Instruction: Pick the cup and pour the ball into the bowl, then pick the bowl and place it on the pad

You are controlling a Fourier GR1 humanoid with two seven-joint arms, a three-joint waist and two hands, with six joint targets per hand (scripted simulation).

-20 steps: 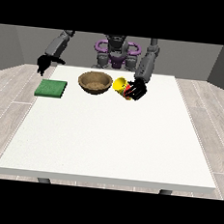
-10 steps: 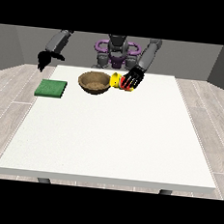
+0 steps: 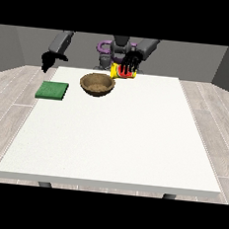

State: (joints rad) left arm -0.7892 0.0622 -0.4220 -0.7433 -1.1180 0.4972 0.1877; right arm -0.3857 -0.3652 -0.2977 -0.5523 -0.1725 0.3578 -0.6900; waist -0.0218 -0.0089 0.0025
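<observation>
A yellow and red cup (image 3: 121, 72) is held off the table, tipped on its side, just right of and above a brown bowl (image 3: 97, 84). The hand at the view's right (image 3: 130, 62) is curled round the cup from above. No ball shows; the bowl's inside looks speckled brown. A green pad (image 3: 52, 90) lies flat near the table's left edge. The hand at the view's left (image 3: 50, 59) hangs above the table's far left corner, behind the pad, holding nothing.
The white table (image 3: 114, 136) stretches wide towards the camera, its edges falling off to a grey plank floor. The robot's torso (image 3: 115, 49) stands behind the far edge.
The hand at the view's right has lifted the cup off the table and raised it beside the bowl, keeping it sideways. The other hand has stayed about where it was.
</observation>
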